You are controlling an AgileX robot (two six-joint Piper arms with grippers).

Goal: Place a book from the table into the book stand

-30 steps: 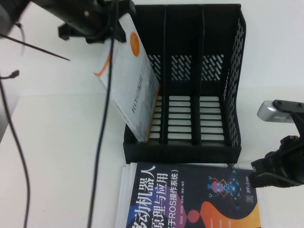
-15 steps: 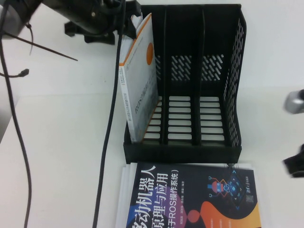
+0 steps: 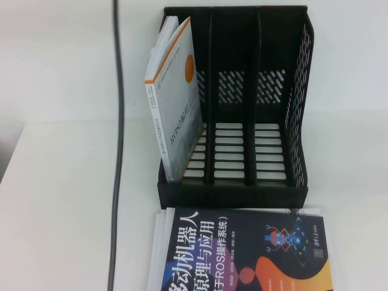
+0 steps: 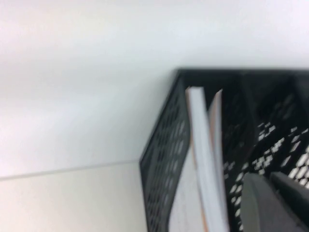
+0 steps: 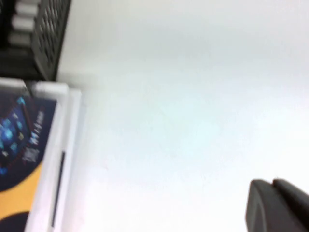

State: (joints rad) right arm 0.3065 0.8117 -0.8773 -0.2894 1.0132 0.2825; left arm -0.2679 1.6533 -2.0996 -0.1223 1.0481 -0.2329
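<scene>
The ROS2 book (image 3: 176,103) stands leaning in the book stand (image 3: 254,182)'s left slot, so we judge placement done. Left tool (image 4: 270,203) beside the stand, right tool (image 5: 280,208) over bare worktop (image 3: 60,200); neither grips anything. Next: park both.

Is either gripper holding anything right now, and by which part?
Nothing is held. The book stands free in the book stand's leftmost slot. Only an edge of each gripper, left and right, shows, gripping nothing.
</scene>
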